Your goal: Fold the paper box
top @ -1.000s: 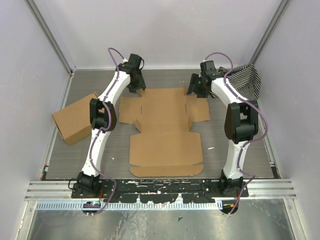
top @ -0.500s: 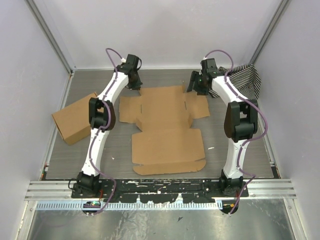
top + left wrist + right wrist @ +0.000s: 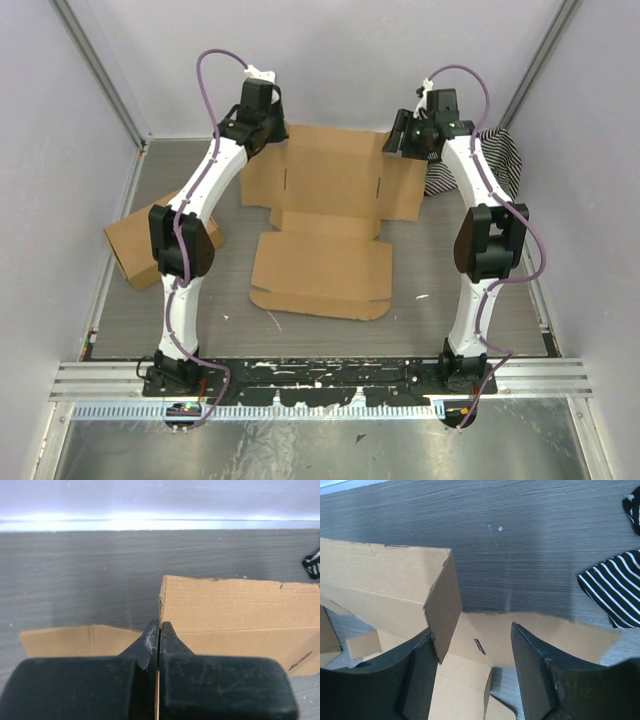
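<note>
My left tool point(image 3: 159, 630) has just clamped shut on the far-left edge of the paper box point(image 3: 325, 270) and lifted. The far panel now tilts up off the counter point(image 3: 120, 315), while the near panel lies flat. My right tool point(image 3: 471, 632) stays open, its jaws straddling the raised right flap without pinching it. I judge the rear fold begun, with only 1 grip carrying it.

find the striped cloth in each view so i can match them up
top external: striped cloth in the far right corner of the table.
left wrist: only a small striped sliver at the right edge, probably the cloth.
right wrist: along the right edge, lying on the table.
shared landmark: the paper box, its far panel raised, shows in all three.
</note>
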Controlling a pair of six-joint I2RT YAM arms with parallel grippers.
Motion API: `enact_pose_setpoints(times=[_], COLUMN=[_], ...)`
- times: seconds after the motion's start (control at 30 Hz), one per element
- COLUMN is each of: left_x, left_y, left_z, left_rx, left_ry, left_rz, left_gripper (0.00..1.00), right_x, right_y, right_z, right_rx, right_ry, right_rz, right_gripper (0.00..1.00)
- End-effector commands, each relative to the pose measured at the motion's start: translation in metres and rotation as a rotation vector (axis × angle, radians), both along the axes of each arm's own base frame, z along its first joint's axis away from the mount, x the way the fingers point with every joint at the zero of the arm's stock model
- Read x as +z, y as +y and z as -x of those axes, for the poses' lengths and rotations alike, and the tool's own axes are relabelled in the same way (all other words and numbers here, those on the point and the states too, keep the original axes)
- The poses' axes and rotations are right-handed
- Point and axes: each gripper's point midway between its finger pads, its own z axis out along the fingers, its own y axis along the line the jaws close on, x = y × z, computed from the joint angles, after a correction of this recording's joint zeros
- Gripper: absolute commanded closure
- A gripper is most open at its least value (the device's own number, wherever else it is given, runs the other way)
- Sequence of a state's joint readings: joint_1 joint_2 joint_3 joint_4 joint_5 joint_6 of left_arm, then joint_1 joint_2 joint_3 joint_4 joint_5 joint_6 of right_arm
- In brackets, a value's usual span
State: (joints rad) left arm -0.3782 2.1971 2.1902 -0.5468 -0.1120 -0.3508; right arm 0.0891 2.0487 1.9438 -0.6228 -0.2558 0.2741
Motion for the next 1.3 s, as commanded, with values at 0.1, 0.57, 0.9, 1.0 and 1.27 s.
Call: enact_pose_setpoints(times=[0.1,0.57,0.9,1.0,1.27], left_x=[0.034,0.041,0.045,0.047,0.051], left_y=[-0.017,-0.032,-0.032,-0.03,-0.026], left_z=[-0.002,0.009,0.015,0.015,0.018], left_rx=[-0.132,-0.194,-0.193,-0.184,-0.172], left_ry=[-0.107,-0.114,-0.117,-0.121,-0.126], left_rz=[-0.011,-0.023,-0.04,-0.044,-0.045], left_gripper=[1.0,1.0,1.0,1.0,1.0], right_x=[0.063,0.081,0.057,0.048,0.035], right_y=[0.004,-0.001,-0.003,-0.006,-0.01], right_z=[0.007,-0.004,-0.002,0.004,0.022], right_rx=[0.073,0.051,0.033,0.026,0.014], right_ry=[-0.122,-0.138,-0.046,-0.003,0.072], right_rz=[-0.026,-0.051,-0.044,-0.032,-0.013], right_gripper=[0.39,0.45,0.64,0.65,0.84])
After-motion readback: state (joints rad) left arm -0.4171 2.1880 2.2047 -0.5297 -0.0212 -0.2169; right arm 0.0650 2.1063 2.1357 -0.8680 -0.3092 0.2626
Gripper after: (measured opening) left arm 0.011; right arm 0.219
